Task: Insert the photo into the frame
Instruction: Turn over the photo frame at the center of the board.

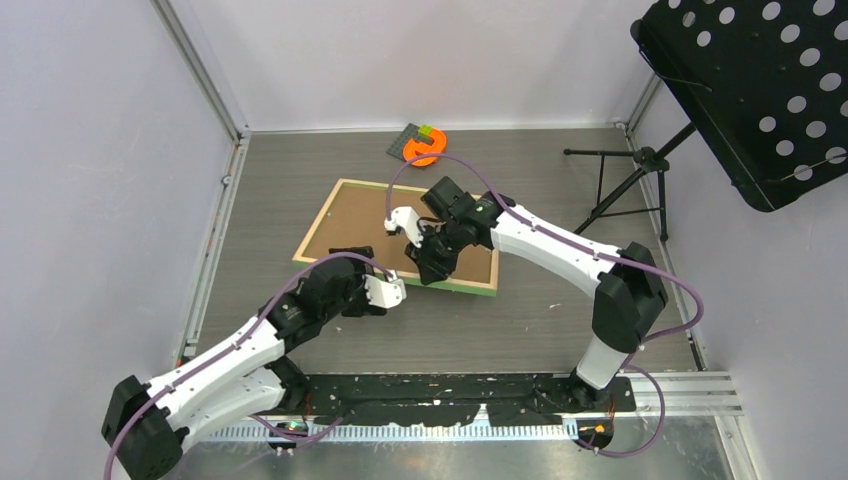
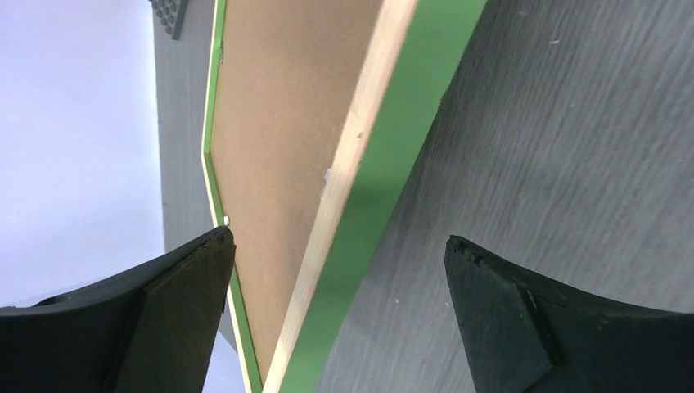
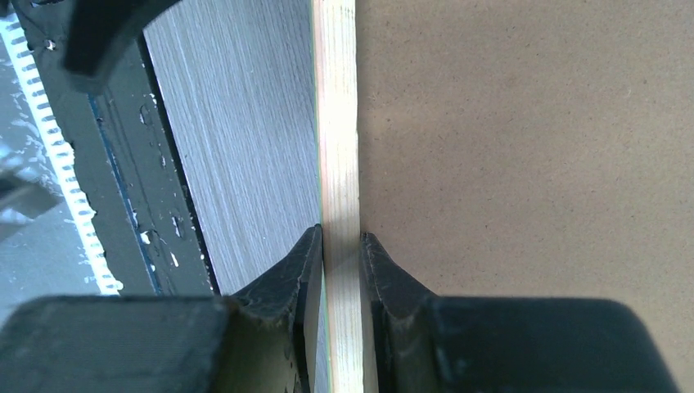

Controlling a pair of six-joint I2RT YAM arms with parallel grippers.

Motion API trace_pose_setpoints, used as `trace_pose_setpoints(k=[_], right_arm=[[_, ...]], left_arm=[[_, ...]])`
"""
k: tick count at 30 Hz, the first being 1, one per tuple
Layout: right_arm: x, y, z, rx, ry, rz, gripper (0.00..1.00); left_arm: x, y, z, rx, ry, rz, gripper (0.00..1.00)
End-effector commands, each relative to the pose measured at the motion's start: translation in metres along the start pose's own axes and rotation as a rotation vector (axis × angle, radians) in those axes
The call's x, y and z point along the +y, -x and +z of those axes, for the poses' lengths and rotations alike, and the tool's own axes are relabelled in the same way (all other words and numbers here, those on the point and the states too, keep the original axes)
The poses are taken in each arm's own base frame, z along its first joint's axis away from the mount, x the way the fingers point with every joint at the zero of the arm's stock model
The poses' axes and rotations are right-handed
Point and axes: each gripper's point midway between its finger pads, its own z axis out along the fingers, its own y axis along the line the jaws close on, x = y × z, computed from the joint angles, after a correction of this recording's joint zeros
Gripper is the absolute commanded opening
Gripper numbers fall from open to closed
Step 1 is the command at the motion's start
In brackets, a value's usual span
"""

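Grey table (image 1: 560, 310), mid-picture: frame (image 1: 470, 287) with brown board (image 1: 350, 225) inside.
We find right gripper (image 3: 342, 247) clamped on its near pale rail; left gripper (image 2: 335, 246) wide open beside the green edge.

one high, distant view and two close ones riding on the wrists.
the top external camera looks down from above and behind the arm bases, far enough to hold the whole table (image 1: 560, 310), both arms and the frame (image 1: 476, 288). the left wrist camera looks out along the left gripper (image 2: 337, 237), low over the tabletop, with a green-and-wood rail of the frame running ahead between its fingertips. the right wrist camera peers past the right gripper (image 3: 341, 236), closer still, a pale rail between its fingers and the backing board (image 3: 524, 123) to the right of them. all three views share the frame and the board inside it.
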Motion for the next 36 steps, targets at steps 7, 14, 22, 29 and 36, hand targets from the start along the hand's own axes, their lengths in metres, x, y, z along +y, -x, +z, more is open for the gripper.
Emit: trace_pose_setpoints(k=[7,14,22,29,36], right_arm=[[0.004,0.029,-0.030,-0.129,0.014,0.006,0.06],[0.003,0.028,-0.034,-0.138,0.013,0.007,0.06],[-0.001,0.031,-0.046,-0.156,-0.009,0.014,0.06],[-0.013,0.043,-0.080,-0.204,-0.094,0.028,0.57],[-0.011,0.057,-0.125,-0.243,-0.193,-0.053,0.76]], left_arm=[[0.034,0.015,0.017,-0.078,0.207,0.102,0.83],[0.033,0.014,0.019,-0.065,0.196,0.114,0.46],[0.037,0.016,0.015,-0.049,0.183,0.085,0.01],[0.055,0.023,0.001,-0.034,0.206,0.051,0.00],[0.068,0.036,-0.017,0.000,0.106,0.058,0.00]])
